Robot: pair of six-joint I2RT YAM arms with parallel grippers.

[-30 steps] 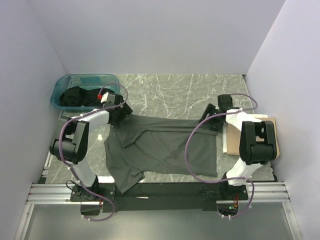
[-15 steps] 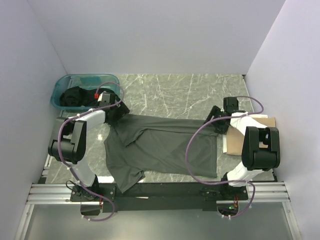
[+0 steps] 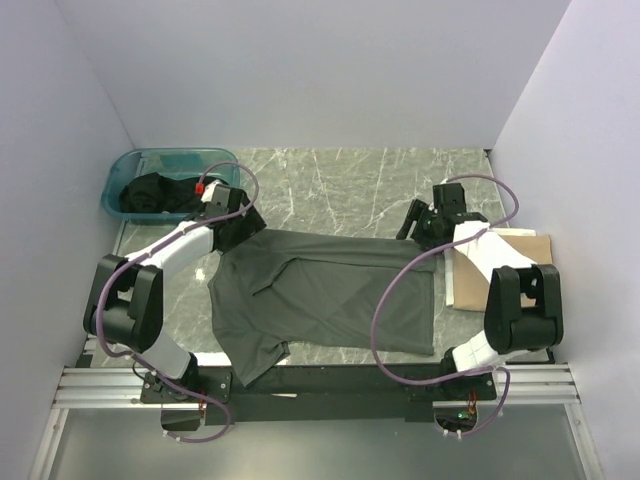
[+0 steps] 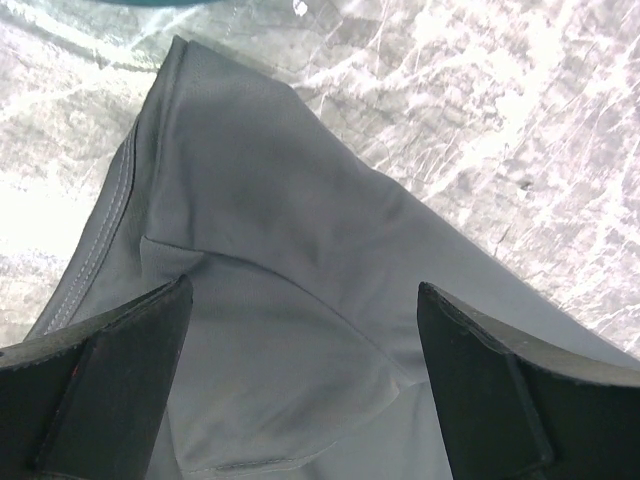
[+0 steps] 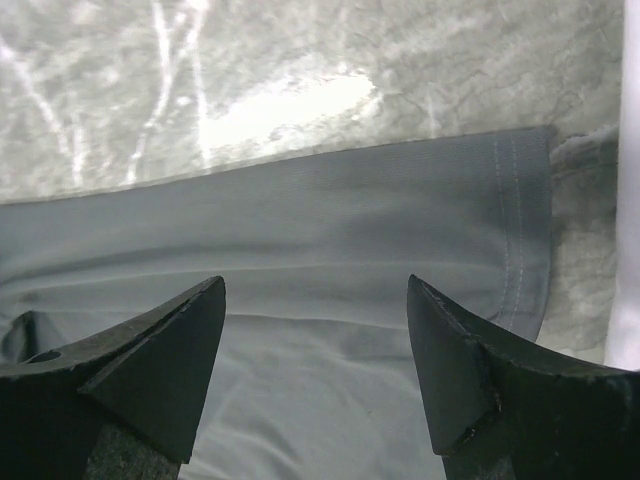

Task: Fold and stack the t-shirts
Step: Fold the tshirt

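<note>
A dark grey-olive t-shirt (image 3: pixel 325 295) lies spread flat across the marble table, its far edge folded toward the middle. My left gripper (image 3: pixel 238 226) hovers open over the shirt's far left corner; the sleeve fold (image 4: pixel 290 300) shows between its fingers (image 4: pixel 100 390). My right gripper (image 3: pixel 420 228) hovers open over the far right corner, with the stitched hem (image 5: pixel 515 230) between and beyond its fingers (image 5: pixel 470 370). Neither holds cloth. A tan t-shirt (image 3: pixel 500 275) lies folded at the right. Black shirts (image 3: pixel 160 195) sit in the tub.
A teal plastic tub (image 3: pixel 125 172) stands at the far left corner of the table. White walls close in left, right and behind. The metal rail (image 3: pixel 320 385) with the arm bases runs along the near edge.
Both grippers have let go of the shirt's far edge and lifted slightly away from it. The right arm rose almost straight up; the cloth now lies flat.
</note>
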